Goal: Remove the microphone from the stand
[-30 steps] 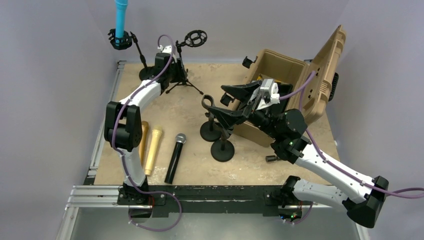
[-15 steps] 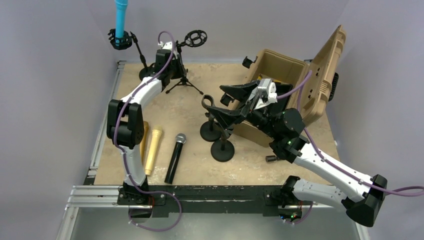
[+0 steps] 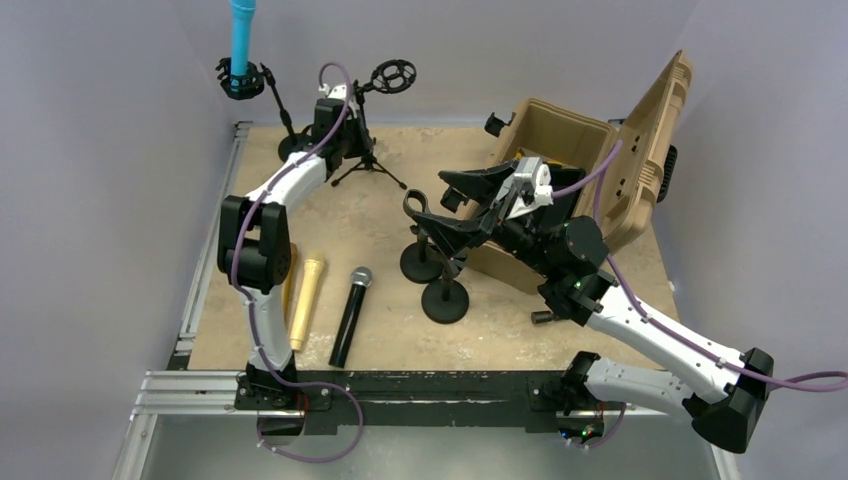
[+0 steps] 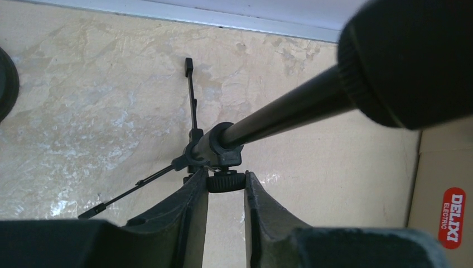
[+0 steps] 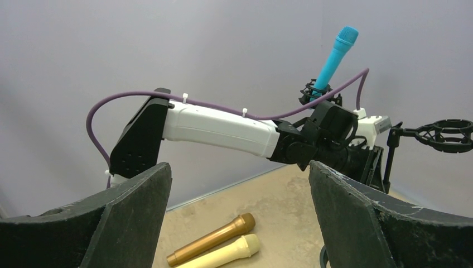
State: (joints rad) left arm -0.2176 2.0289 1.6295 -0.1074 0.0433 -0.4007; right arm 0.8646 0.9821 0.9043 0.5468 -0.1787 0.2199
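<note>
The blue microphone [image 3: 241, 40] stands upright in the shock mount of a round-base stand [image 3: 293, 146] at the far left corner; it also shows in the right wrist view [image 5: 334, 53]. My left gripper [image 3: 343, 132] is not at it. It is down at the neighbouring tripod stand [image 3: 368, 165], whose mount [image 3: 391, 76] is empty. There my left gripper [image 4: 226, 180] is shut on the black knurled knob [image 4: 226, 183] under the stand's collar. My right gripper [image 3: 452, 207] hangs open over the middle of the table with nothing between its fingers [image 5: 134, 201].
A gold microphone [image 3: 288, 285], a cream one [image 3: 308, 300] and a black one [image 3: 350, 315] lie near the front left. Two round-base stands [image 3: 445, 300] rise under the right arm. An open tan case [image 3: 590, 160] fills the back right.
My left gripper has closed onto the tripod stand's knob, and the left arm has shifted slightly. The right arm has hardly moved.
</note>
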